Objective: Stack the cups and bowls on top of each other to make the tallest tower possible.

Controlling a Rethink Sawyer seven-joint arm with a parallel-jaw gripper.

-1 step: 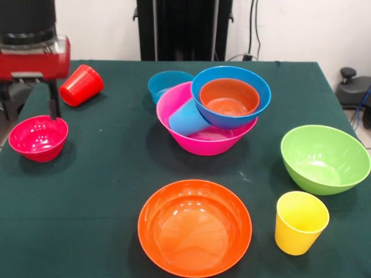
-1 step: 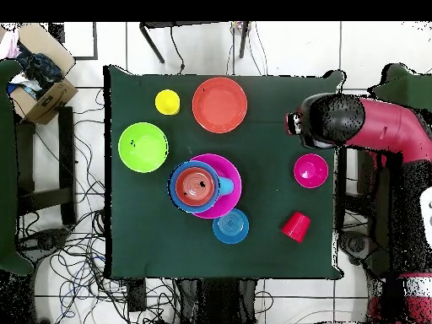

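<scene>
The tower is a large pink bowl point(image 1: 197, 142) point(image 2: 229, 205) near the table's middle. A light blue cup point(image 1: 186, 118) point(image 2: 224, 185) lies on its side inside it. A large blue bowl point(image 1: 255, 113) point(image 2: 175, 190) rests tilted on the pink rim, and a small orange bowl point(image 1: 229, 97) point(image 2: 197, 185) sits in it. My gripper point(image 1: 53, 109) hangs high above the table, on the near side of a small red bowl point(image 1: 37, 138) point(image 2: 310, 170). The gripper is open. A red cup point(image 1: 81, 85) point(image 2: 295, 226) lies tipped over nearby.
A small blue bowl point(image 1: 165, 83) point(image 2: 230, 226) stands behind the tower. A large orange bowl point(image 1: 194, 227) point(image 2: 219, 105), a yellow cup point(image 1: 300, 223) point(image 2: 167, 102) and a large green bowl point(image 1: 324, 158) point(image 2: 143, 147) stand apart. The arm point(image 2: 371, 126) reaches in over the table edge.
</scene>
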